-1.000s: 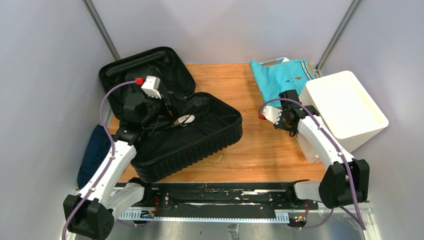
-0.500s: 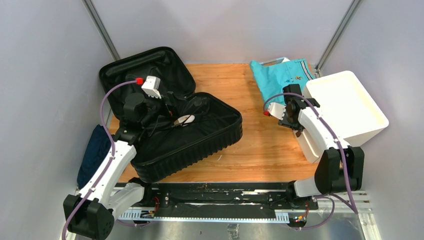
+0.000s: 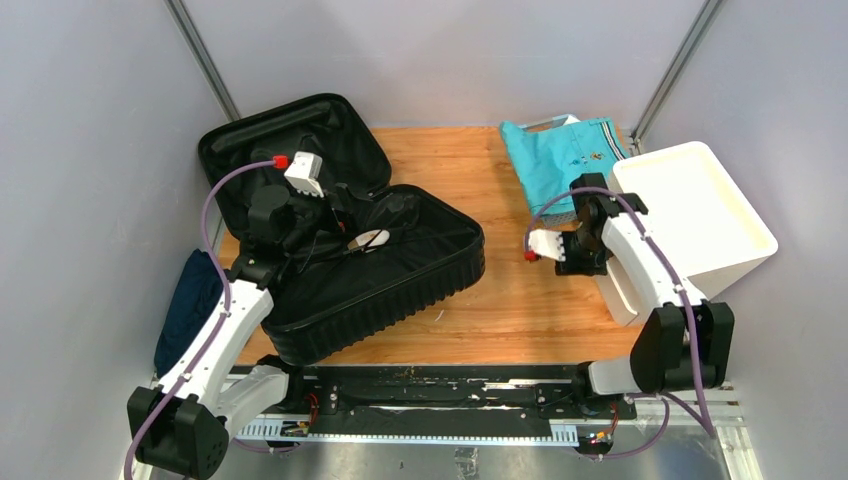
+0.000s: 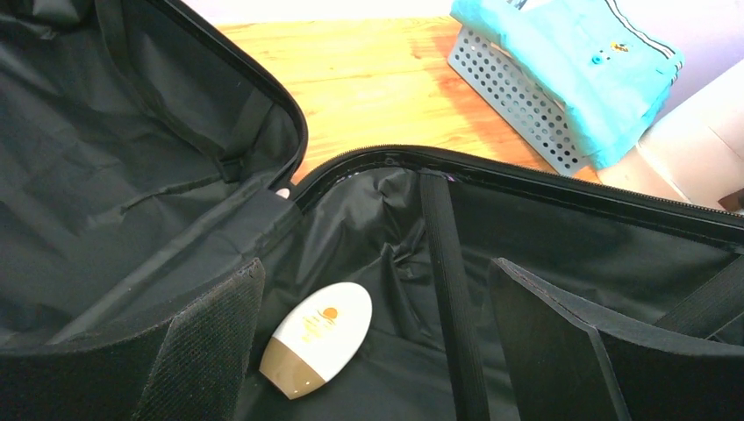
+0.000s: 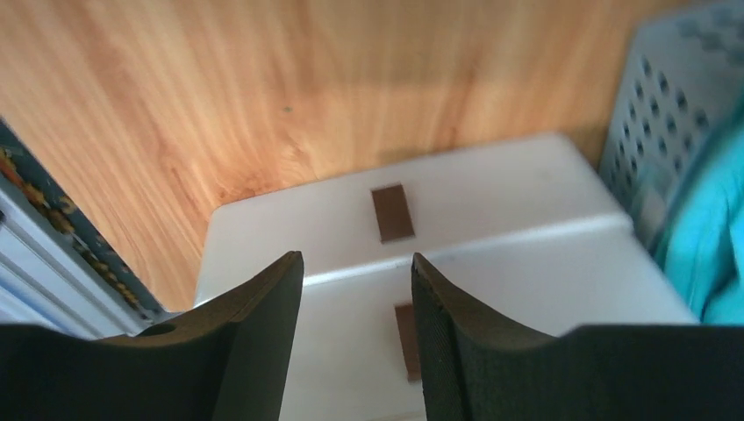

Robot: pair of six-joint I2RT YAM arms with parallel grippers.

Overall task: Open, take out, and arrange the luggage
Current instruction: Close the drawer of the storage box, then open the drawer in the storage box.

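At the far left a dark blue cloth (image 3: 185, 310) lies off the table's (image 3: 520, 300) edge. Beside it, the luggage (image 3: 340, 240) sits on the table's left half. It lies wide open, the lid tipped back toward the wall, and the near half shows its ribbed black shell in the top view. The left wrist view shows the inside: black fabric lining, a strap, and a small white oval bottle (image 4: 318, 338) lying in the near half. The left gripper (image 4: 375, 377) hangs over that half, spread wide and empty. To the right, a teal garment (image 4: 570, 61) covers a light-blue mesh basket (image 4: 513, 92). The right gripper (image 5: 355, 342) is parted with nothing between its fingers, above the white drawer unit (image 5: 491, 210), whose brown patches show only in that wrist view.
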